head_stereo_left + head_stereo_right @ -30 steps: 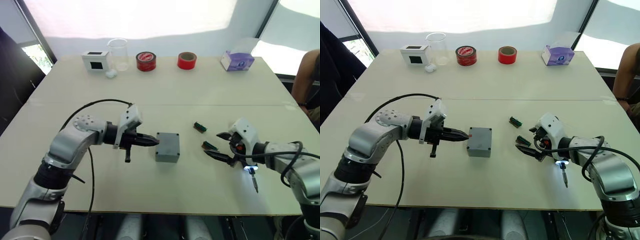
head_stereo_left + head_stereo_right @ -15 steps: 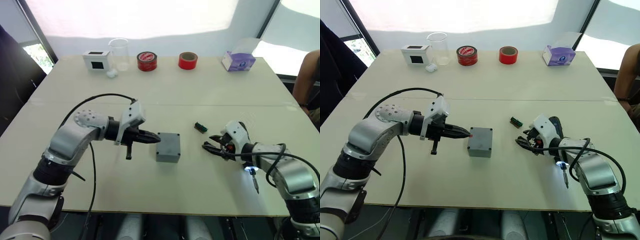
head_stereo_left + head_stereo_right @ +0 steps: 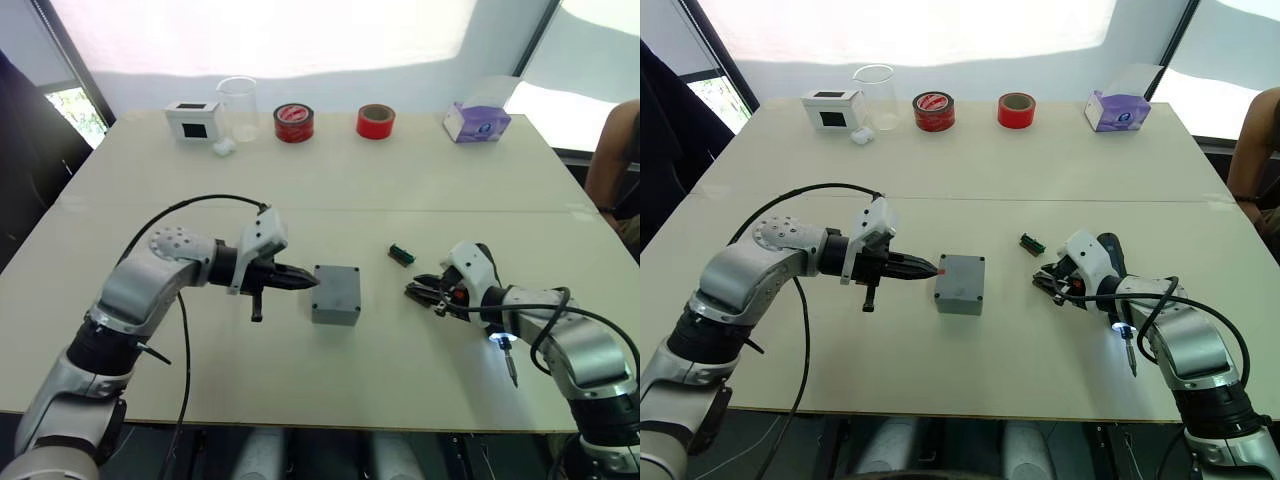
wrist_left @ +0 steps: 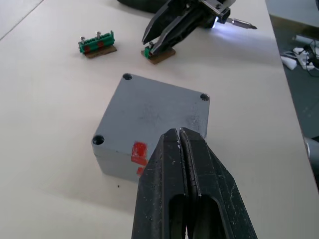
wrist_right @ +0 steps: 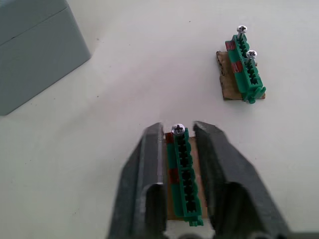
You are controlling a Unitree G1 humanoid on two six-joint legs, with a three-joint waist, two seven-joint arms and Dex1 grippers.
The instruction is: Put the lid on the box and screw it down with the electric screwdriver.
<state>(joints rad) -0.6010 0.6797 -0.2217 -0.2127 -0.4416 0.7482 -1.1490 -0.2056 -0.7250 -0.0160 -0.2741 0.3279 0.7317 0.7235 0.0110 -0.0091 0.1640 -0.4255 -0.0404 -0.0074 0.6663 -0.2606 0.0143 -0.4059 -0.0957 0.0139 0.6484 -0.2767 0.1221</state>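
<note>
The box [image 3: 335,293], lid [image 4: 159,112] already seated, sits mid-frame on the tabletop [image 3: 400,180]. Left gripper [image 4: 180,144], jaws pressed together, hovers just above its left edge. Right gripper [image 5: 178,137] pinches a green screw holder [image 5: 183,174]. The box looks rigid, light (likely to slide); brace its sides.

Grey box [image 3: 335,294], pale cream table [image 3: 400,180], black grippers.

The box is plain matt grey with a small red patch at the top edge of one side and dark screw holes at its corners. Both green connector strips [image 5: 183,174] carry red marks, silver screw heads and brown backing. The left gripper [image 4: 180,144] and right gripper [image 5: 178,137] have black fingers. At the far edge: two red tape rolls [image 3: 293,122], a purple tissue box [image 3: 476,123], a white box with a black screen [image 3: 192,120].
</note>
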